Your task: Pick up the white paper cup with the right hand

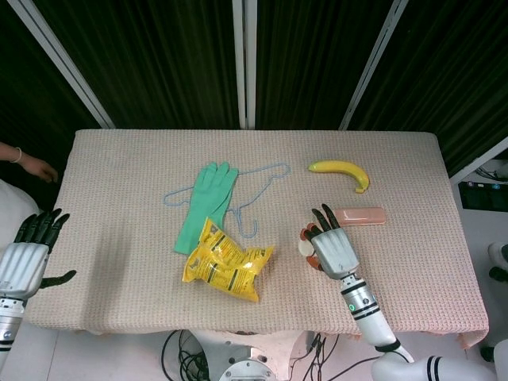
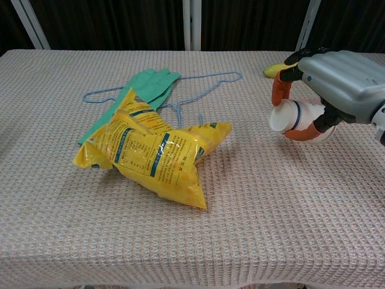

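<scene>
Leftmost, my left hand (image 1: 28, 258) hangs off the near-left edge of the worktop (image 1: 111, 198), its dark fingers spread apart and holding nothing; only the head view shows it. Next, a blue wire hanger (image 1: 254, 184) lies flat on the woven cloth, with a green rubber glove (image 1: 206, 205) laid over its left part, fingers pointing toward the far side. Just in front of the glove sits a yellow snack bag (image 1: 226, 262), its upper corner overlapping the glove's cuff. To the right, well apart from the bag, my right hand (image 2: 337, 84) grips the white paper cup (image 2: 292, 115): the cup lies on its side in the grasp, closed base facing left, with orange-tipped fingers (image 2: 278, 90) curled over its top and the thumb pressed beneath it. In the chest view the cup appears raised slightly above the cloth. Beyond the hand, a pink rectangular object (image 1: 361, 216) rests flat, and farther back a yellow banana (image 1: 341, 170) lies near the far-right part of the worktop.
</scene>
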You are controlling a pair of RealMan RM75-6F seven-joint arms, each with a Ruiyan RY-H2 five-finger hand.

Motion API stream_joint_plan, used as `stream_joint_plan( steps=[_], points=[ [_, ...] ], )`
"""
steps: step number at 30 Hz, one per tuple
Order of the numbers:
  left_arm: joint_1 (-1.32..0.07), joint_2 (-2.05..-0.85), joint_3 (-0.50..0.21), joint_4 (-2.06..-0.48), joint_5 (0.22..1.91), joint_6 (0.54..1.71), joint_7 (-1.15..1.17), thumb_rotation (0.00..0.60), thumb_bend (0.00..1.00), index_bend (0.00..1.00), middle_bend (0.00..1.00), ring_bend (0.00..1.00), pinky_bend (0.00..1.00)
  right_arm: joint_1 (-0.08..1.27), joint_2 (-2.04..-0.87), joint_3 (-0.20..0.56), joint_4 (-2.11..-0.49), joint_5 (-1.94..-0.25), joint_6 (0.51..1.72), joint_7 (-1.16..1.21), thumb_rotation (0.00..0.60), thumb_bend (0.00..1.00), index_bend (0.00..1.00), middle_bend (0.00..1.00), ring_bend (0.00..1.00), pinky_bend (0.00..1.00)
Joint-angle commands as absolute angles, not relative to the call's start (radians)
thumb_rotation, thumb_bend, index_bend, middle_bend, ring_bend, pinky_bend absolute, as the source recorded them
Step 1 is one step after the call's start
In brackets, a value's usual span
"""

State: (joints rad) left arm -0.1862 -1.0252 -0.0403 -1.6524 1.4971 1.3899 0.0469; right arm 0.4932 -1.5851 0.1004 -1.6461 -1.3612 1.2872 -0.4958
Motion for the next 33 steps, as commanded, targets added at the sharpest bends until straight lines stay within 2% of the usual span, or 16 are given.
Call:
stream_joint_plan(
  steps=[1,5,11,20,22,24,25,26,27,28,29,30,33],
  points=[
    [-0.188,-1.027,-0.039,-1.652,1.497,1.386,0.050,0.600,0.04,0.00,0.00,0.00,0.00,0.423,-1.547,0.100,-1.646,-1.445,1.332,0.153,0.600,0.18,0.48,0.55,0.10,0.00],
    [-0.191,-1.032,-0.039,-1.652,1.495,1.380,0.059,0.600,0.04,0.00,0.00,0.00,0.00,0.399,-1.522,0.095,-1.594,-1.379,1.250,0.438,0.600,0.19,0.48,0.55,0.10,0.00],
    [-0.194,-1.036,-0.039,-1.654,1.488,1.373,0.072,0.600,0.04,0.00,0.00,0.00,0.00,0.391,-1.523,0.069,-1.478,-1.446,1.219,0.681,0.600,0.18,0.48,0.55,0.10,0.00],
    [-0.195,-1.037,-0.039,-1.652,1.485,1.371,0.072,0.600,0.04,0.00,0.00,0.00,0.00,0.382,-1.552,0.030,-1.364,-1.534,1.247,0.726,0.600,0.18,0.49,0.54,0.10,0.00],
    [-0.194,-1.036,-0.039,-1.652,1.487,1.373,0.069,0.600,0.04,0.00,0.00,0.00,0.00,0.385,-1.553,0.014,-1.344,-1.562,1.252,0.734,0.600,0.16,0.46,0.53,0.09,0.00],
    [-0.193,-1.035,-0.039,-1.653,1.490,1.376,0.065,0.600,0.04,0.00,0.00,0.00,0.00,0.389,-1.544,-0.005,-1.333,-1.587,1.246,0.750,0.600,0.09,0.36,0.48,0.05,0.00],
    [-0.193,-1.035,-0.038,-1.653,1.491,1.377,0.064,0.600,0.04,0.00,0.00,0.00,0.00,0.391,-1.539,-0.012,-1.331,-1.597,1.245,0.756,0.600,0.06,0.28,0.43,0.03,0.00],
    [-0.192,-1.035,-0.038,-1.653,1.492,1.377,0.063,0.600,0.04,0.00,0.00,0.00,0.00,0.392,-1.532,-0.021,-1.327,-1.610,1.246,0.759,0.600,0.03,0.16,0.35,0.01,0.00],
    [-0.192,-1.034,-0.037,-1.653,1.491,1.377,0.063,0.600,0.04,0.00,0.00,0.00,0.00,0.391,-1.528,-0.027,-1.326,-1.619,1.251,0.760,0.600,0.01,0.10,0.29,0.00,0.00],
    [-0.193,-1.034,-0.038,-1.653,1.490,1.376,0.063,0.600,0.04,0.00,0.00,0.00,0.00,0.389,-1.522,-0.032,-1.327,-1.626,1.257,0.760,0.600,0.00,0.02,0.19,0.00,0.00],
    [-0.193,-1.035,-0.038,-1.653,1.487,1.373,0.065,0.600,0.04,0.00,0.00,0.00,0.00,0.383,-1.514,-0.039,-1.332,-1.638,1.273,0.758,0.600,0.00,0.00,0.10,0.00,0.00],
    [-0.194,-1.035,-0.038,-1.653,1.485,1.371,0.067,0.600,0.04,0.00,0.00,0.00,0.00,0.377,-1.506,-0.045,-1.336,-1.648,1.288,0.751,0.600,0.00,0.00,0.06,0.00,0.00],
    [-0.195,-1.036,-0.038,-1.654,1.481,1.367,0.071,0.600,0.05,0.00,0.00,0.00,0.00,0.354,-1.477,-0.066,-1.349,-1.682,1.340,0.708,0.600,0.00,0.00,0.00,0.00,0.00]
  ],
)
